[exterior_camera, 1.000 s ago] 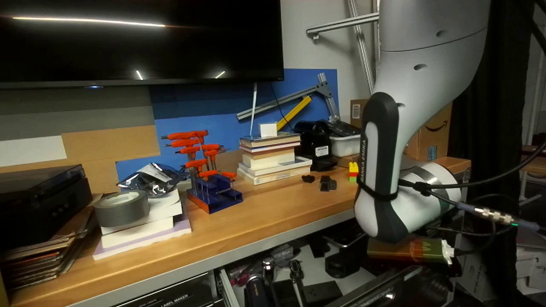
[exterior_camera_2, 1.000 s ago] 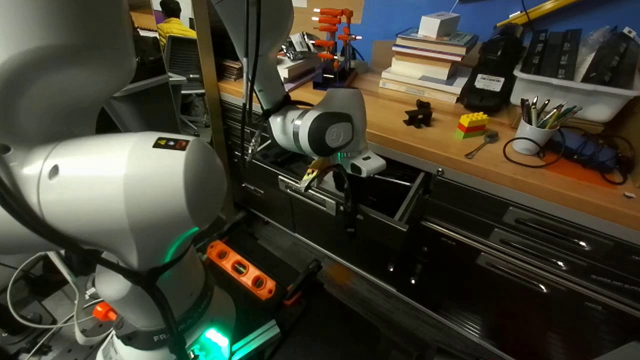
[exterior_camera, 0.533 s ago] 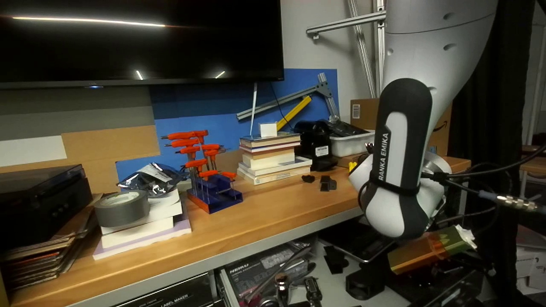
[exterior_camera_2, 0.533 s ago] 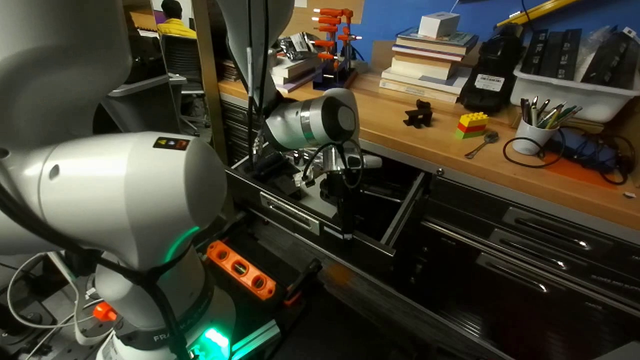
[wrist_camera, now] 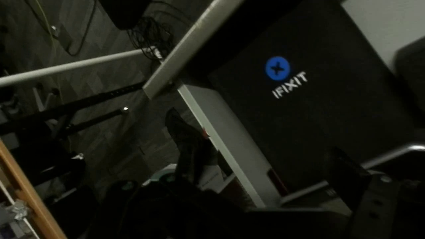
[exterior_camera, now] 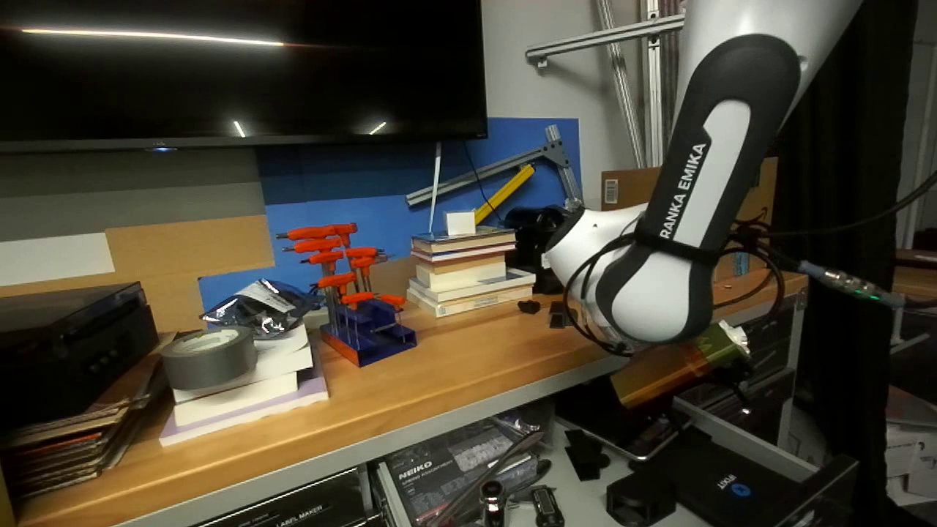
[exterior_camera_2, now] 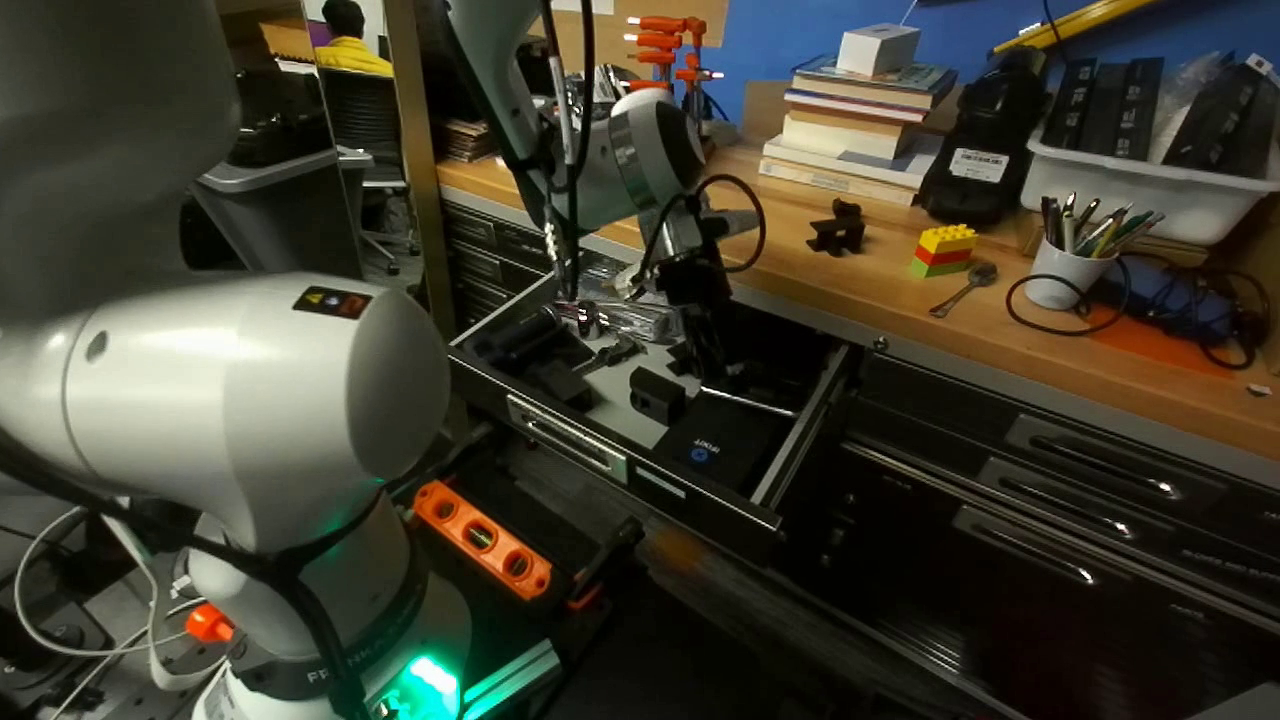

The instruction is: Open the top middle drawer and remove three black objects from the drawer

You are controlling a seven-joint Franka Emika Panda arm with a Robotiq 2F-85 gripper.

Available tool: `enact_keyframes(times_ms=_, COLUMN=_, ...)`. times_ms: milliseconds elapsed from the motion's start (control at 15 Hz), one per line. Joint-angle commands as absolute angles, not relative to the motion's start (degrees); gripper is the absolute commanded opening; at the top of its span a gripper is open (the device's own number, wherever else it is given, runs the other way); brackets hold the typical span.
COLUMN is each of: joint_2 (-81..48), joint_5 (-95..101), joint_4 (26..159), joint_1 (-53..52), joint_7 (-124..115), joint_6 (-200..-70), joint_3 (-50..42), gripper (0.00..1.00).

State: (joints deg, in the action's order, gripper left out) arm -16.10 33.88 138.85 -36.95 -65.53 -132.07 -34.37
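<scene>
The top middle drawer stands pulled out from under the worktop. Inside it, a chunky black object sits beside a black IFIXIT box. A flatter black piece lies behind it, and a dark block is near the drawer front. Two more small black objects rest on the worktop. Over the box end of the drawer hangs my gripper, fingers spread with nothing between them. In the wrist view one finger appears past the drawer's side wall, the other over the box.
A NEIKO case, metal tools and a dark flat panel share the drawer. On the worktop are a tool rack, stacked books, toy bricks, a spoon and a pen cup.
The drawer has slid further out. My arm has risen with little sideways movement, and the IFIXIT box and chunky black object have come into view. The jaws look unchanged.
</scene>
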Motion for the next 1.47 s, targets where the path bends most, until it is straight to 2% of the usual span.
enact_keyframes(times_ms=0, joint_2=-10.8, joint_5=37.0, joint_4=138.7, joint_1=-24.8, joint_7=-64.2, joint_6=-137.4, joint_3=-21.8, gripper=1.0)
enact_keyframes(times_ms=200, joint_2=-11.5, joint_5=33.1, joint_4=139.0, joint_1=-15.9, joint_7=-59.2, joint_6=-146.6, joint_3=-13.1, gripper=1.0)
enact_keyframes(times_ms=600, joint_2=-16.9, joint_5=16.5, joint_4=140.1, joint_1=-6.1, joint_7=-39.9, joint_6=-163.4, joint_3=-3.8, gripper=1.0)
enact_keyframes(times_ms=1000, joint_2=-21.7, joint_5=-3.5, joint_4=137.8, joint_1=-1.6, joint_7=-18.9, joint_6=-164.6, joint_3=4.8, gripper=1.0)
enact_keyframes(times_ms=1400, joint_2=-24.5, joint_5=-6.3, joint_4=134.1, joint_1=-2.5, joint_7=-13.2, joint_6=-164.0, joint_3=4.4, gripper=1.0)
